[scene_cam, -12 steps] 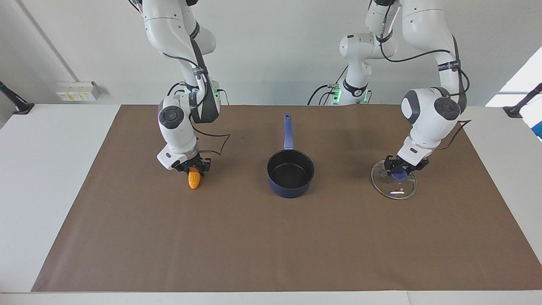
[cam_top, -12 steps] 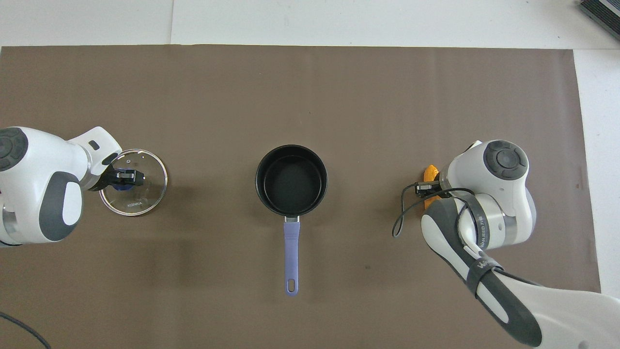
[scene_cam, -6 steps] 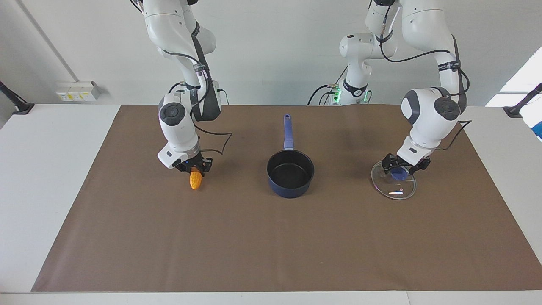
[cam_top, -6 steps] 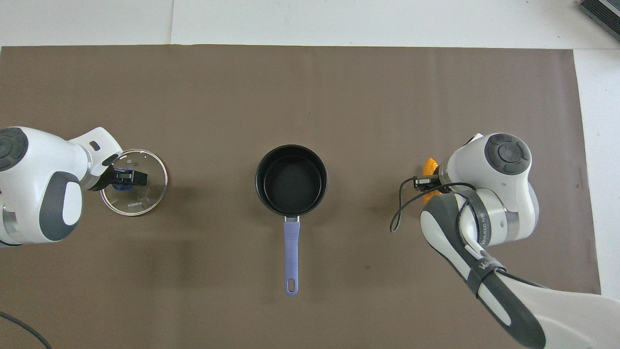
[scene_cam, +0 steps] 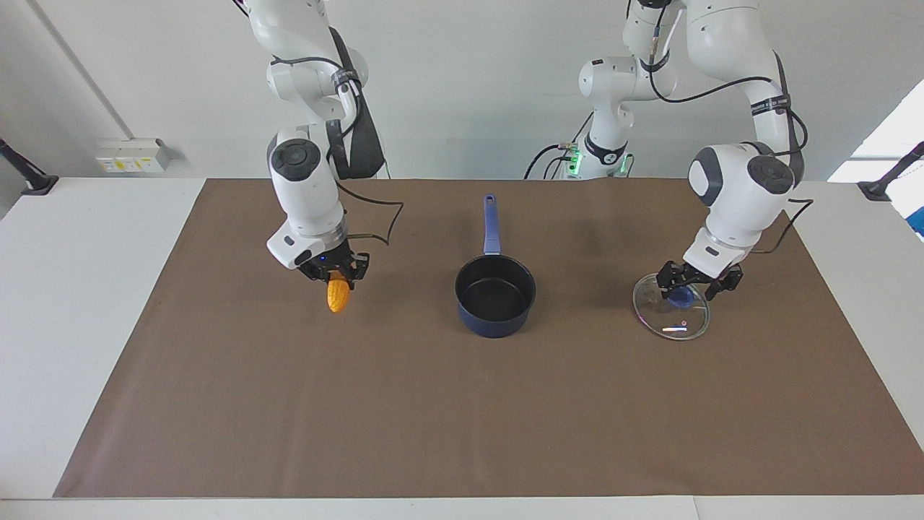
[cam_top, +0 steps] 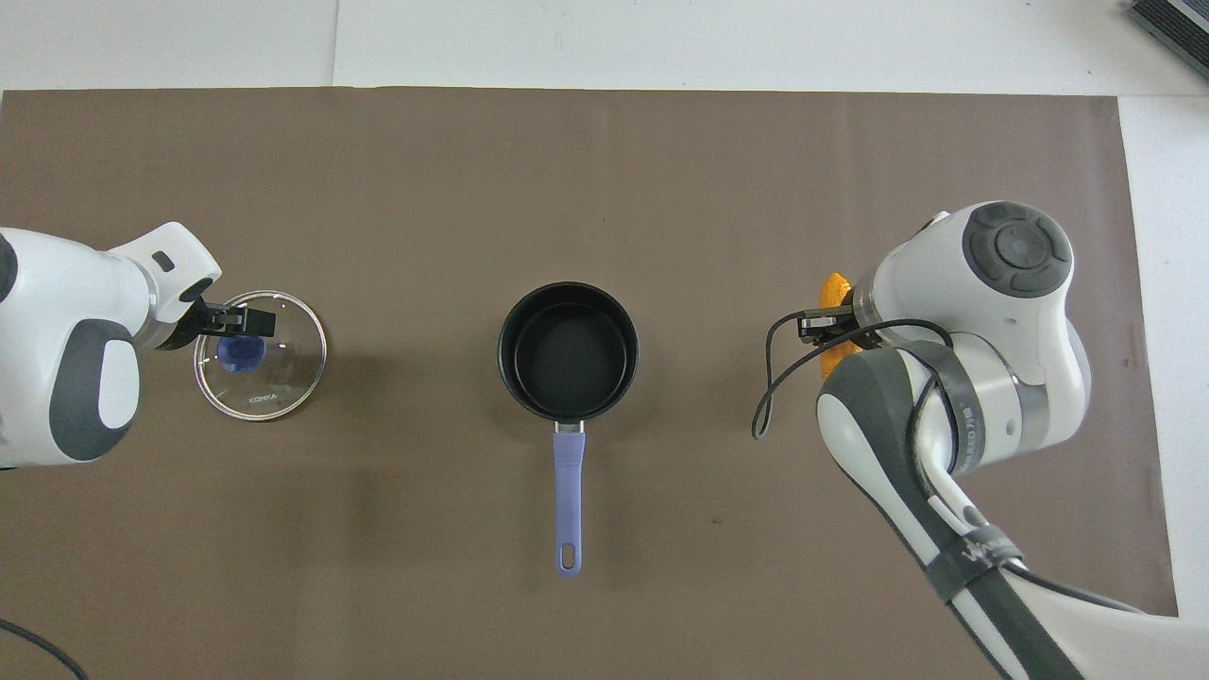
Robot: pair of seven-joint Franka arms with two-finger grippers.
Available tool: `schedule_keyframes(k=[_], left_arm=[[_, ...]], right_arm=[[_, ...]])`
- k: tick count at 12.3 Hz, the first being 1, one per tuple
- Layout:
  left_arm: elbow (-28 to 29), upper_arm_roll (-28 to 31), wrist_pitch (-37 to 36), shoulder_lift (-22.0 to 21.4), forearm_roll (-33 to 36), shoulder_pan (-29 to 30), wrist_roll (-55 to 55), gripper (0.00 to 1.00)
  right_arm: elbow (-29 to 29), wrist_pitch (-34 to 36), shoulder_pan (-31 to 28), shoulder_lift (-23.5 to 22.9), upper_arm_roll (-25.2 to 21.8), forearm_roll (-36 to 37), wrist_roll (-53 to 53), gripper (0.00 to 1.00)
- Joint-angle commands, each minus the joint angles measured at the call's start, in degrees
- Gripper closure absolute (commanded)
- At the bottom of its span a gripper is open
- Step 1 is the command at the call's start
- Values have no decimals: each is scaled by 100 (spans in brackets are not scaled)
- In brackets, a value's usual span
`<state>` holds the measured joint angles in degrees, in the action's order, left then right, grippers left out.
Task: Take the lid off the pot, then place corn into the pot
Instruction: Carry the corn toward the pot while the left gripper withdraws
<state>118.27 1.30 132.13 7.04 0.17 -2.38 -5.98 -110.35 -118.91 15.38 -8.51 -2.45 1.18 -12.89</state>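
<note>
Table (scene_cam: 86, 303): white top, most of it covered by a brown mat (scene_cam: 462, 404) on which everything stands.
Right arm (scene_cam: 307, 195): comes down over its own end of the mat, wrist pointing down.
Left arm (scene_cam: 736, 195): bends down over its own end of the mat, above the lid.
Pot (scene_cam: 495, 295): dark blue with a black inside, upright and uncovered at the middle of the mat, between the two arms; nothing lies in it.
Pot handle (scene_cam: 491, 224): long, straight, blue, pointing toward the robots.
Lid (scene_cam: 671, 310): clear glass with a thin metal rim, lying flat on the mat toward the left arm's end, well apart from the pot.
Right gripper (scene_cam: 335, 278): raised over the mat beside the pot, toward the right arm's end; fingers clamped around the middle of the corn.
Left gripper (scene_cam: 694, 283): just above the lid, jaws spread wide on either side of the knob, gripping nothing.
Corn (scene_cam: 337, 295): yellow-orange cob held level in the right gripper, clear of the mat; in the overhead view mostly hidden under the wrist.
Knob (scene_cam: 680, 295): blue, at the lid's centre, free between the spread fingers.
</note>
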Motion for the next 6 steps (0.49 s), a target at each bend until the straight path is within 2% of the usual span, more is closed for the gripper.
schedule_keyframes(k=[1, 3, 5, 6], left_arm=[[-617, -15, -448, -168, -26, 27, -96, 0], [-1416, -15, -1361, -194, -26, 27, -96, 0], [-1945, -24, -2048, -299, -26, 19, -96, 0], [-2157, -33, -2373, -386, -17, 19, -105, 0]], right_arm=[[504, 280, 288, -107, 16, -4, -379, 100], [821, 307, 666, -177, 25, -39, -852, 100], [1128, 315, 983, -274, 77, -92, -1345, 100], [1208, 307, 1080, -318, 104, -362, -1548, 100]])
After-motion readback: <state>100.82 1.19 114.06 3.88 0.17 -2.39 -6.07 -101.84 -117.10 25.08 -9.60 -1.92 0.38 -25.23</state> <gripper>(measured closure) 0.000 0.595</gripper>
